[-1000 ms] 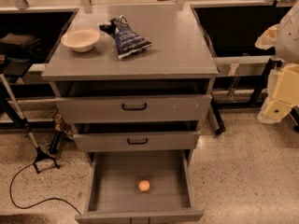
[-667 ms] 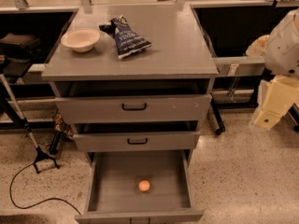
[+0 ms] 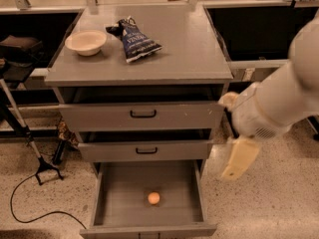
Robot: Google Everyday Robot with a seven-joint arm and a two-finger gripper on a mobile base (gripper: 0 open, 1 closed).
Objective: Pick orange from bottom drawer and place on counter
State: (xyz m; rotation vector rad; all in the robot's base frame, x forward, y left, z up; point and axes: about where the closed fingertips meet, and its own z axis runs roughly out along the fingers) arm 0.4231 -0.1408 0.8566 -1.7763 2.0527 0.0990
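The orange point(image 3: 153, 198) lies on the grey floor of the bottom drawer point(image 3: 112, 203), which is pulled wide open at the foot of the cabinet. The counter point(image 3: 189, 49) is the flat grey cabinet top. My gripper point(image 3: 240, 158) hangs on the white arm at the right of the cabinet, level with the middle drawer. It is above and to the right of the orange, outside the drawer, and holds nothing that I can see.
A beige bowl point(image 3: 85, 42) and a dark blue chip bag point(image 3: 135, 40) lie on the counter's back left. The top drawer point(image 3: 143, 114) and middle drawer point(image 3: 146, 150) stick out slightly. A black stand and cable point(image 3: 35, 168) are on the floor at left.
The arm has swung in from the far right towards the cabinet and lower, bringing the gripper next to the drawers. The orange and drawers have not moved.
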